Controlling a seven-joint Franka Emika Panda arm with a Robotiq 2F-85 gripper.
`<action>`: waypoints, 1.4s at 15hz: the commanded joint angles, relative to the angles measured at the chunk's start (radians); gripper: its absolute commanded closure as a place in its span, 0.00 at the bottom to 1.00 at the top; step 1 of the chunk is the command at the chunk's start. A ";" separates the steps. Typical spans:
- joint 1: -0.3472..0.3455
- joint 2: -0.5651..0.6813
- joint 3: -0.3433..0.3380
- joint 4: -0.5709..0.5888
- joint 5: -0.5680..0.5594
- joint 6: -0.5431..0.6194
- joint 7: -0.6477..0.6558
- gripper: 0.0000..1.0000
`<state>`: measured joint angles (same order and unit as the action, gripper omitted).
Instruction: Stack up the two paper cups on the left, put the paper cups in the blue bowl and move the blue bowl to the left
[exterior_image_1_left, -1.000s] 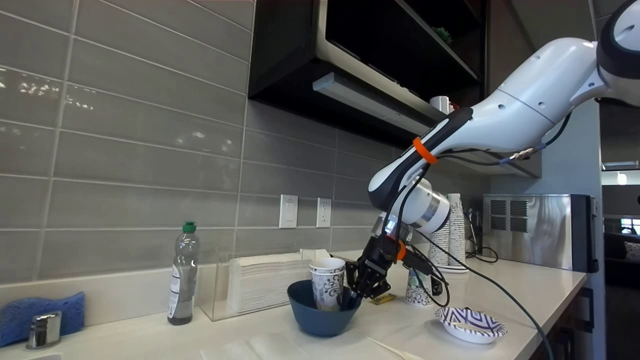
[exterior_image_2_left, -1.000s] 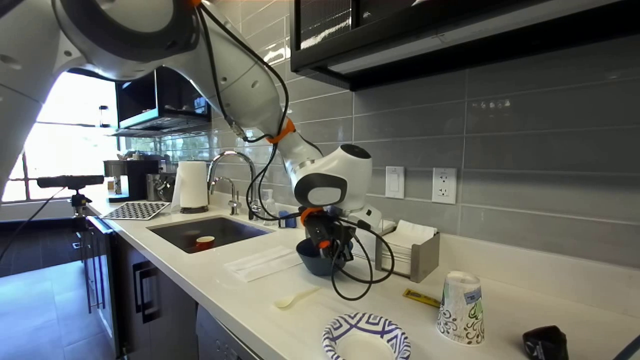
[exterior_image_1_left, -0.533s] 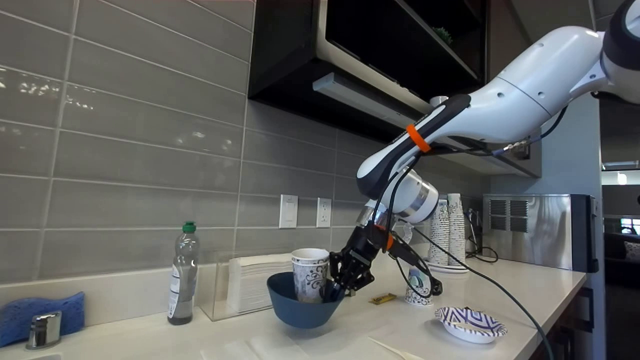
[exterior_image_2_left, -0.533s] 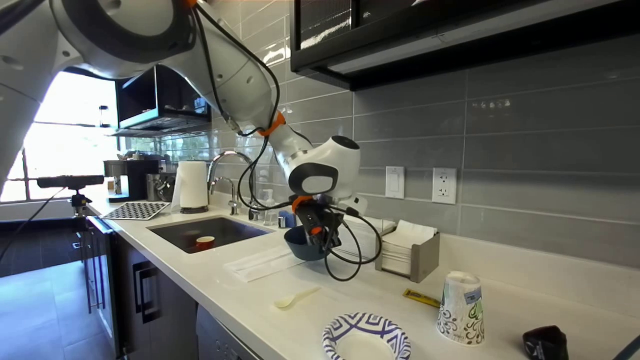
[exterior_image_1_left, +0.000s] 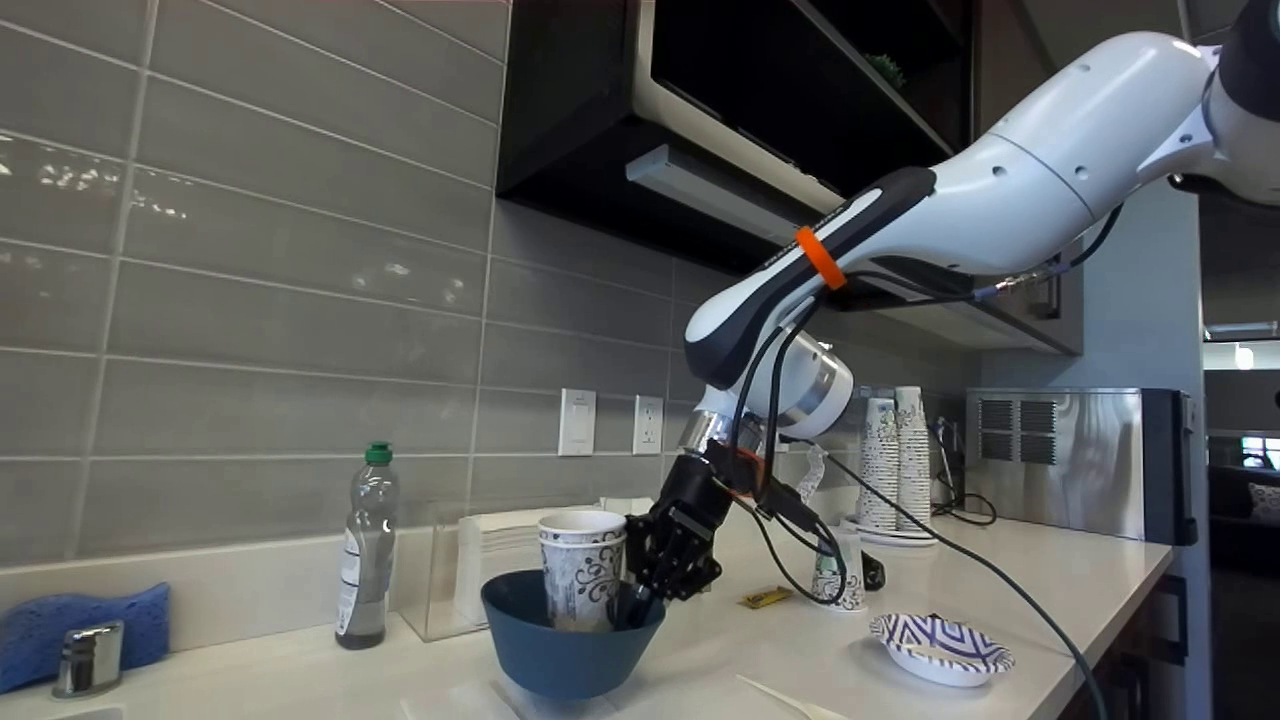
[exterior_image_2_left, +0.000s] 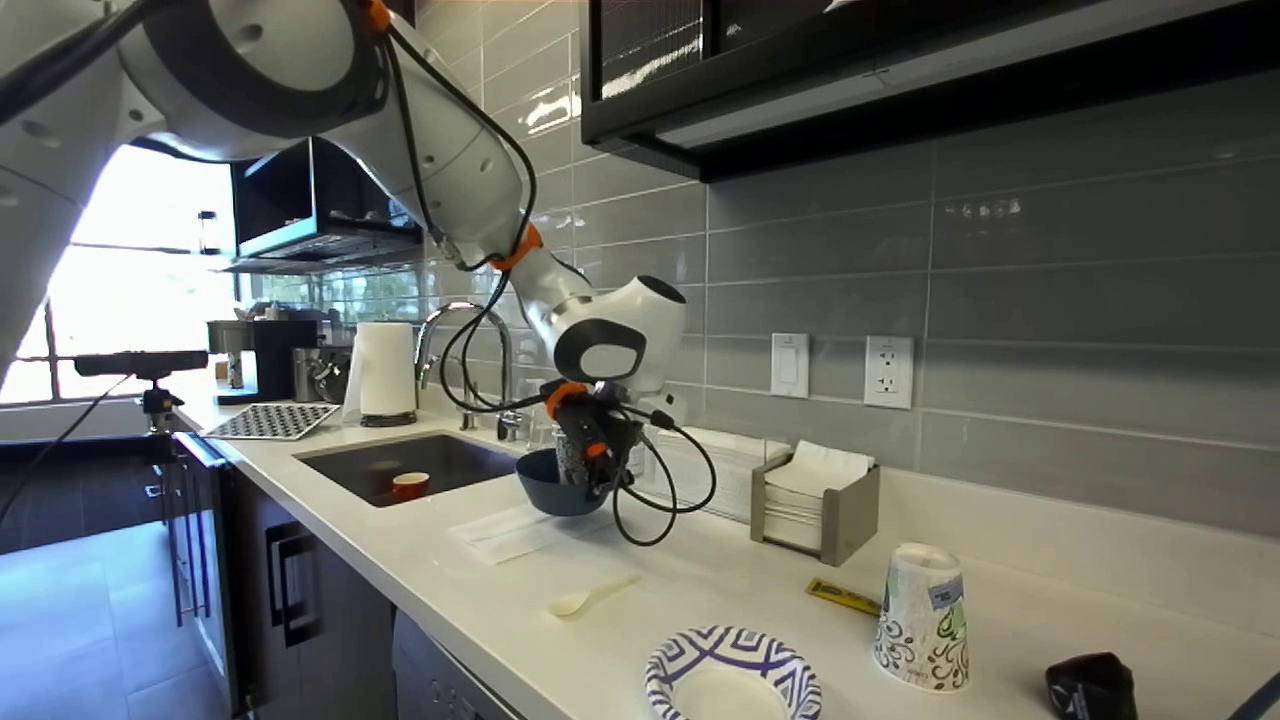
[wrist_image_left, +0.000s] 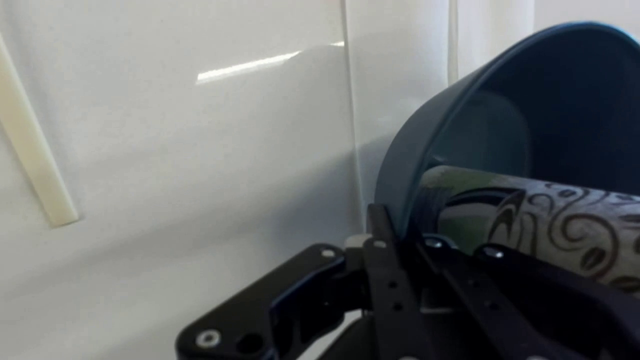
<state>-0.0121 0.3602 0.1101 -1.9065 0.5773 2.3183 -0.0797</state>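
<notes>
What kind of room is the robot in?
It looks like a kitchen, maybe a shared one, like in an office. You can see a sink, a paper towel roll and tall cup stacks.

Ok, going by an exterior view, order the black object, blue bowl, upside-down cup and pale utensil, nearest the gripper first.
1. Blue bowl: rim held in the gripper.
2. Pale utensil: below it in that view.
3. Upside-down cup: right of both.
4. Black object: rightmost.
</notes>
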 joint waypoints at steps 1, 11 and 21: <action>0.012 -0.001 0.009 0.020 -0.028 -0.059 0.009 0.99; 0.024 -0.018 0.017 -0.012 -0.070 -0.067 -0.012 0.99; 0.042 0.002 0.018 -0.017 -0.105 -0.058 0.000 0.99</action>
<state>0.0245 0.3626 0.1244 -1.9174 0.4892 2.2569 -0.0908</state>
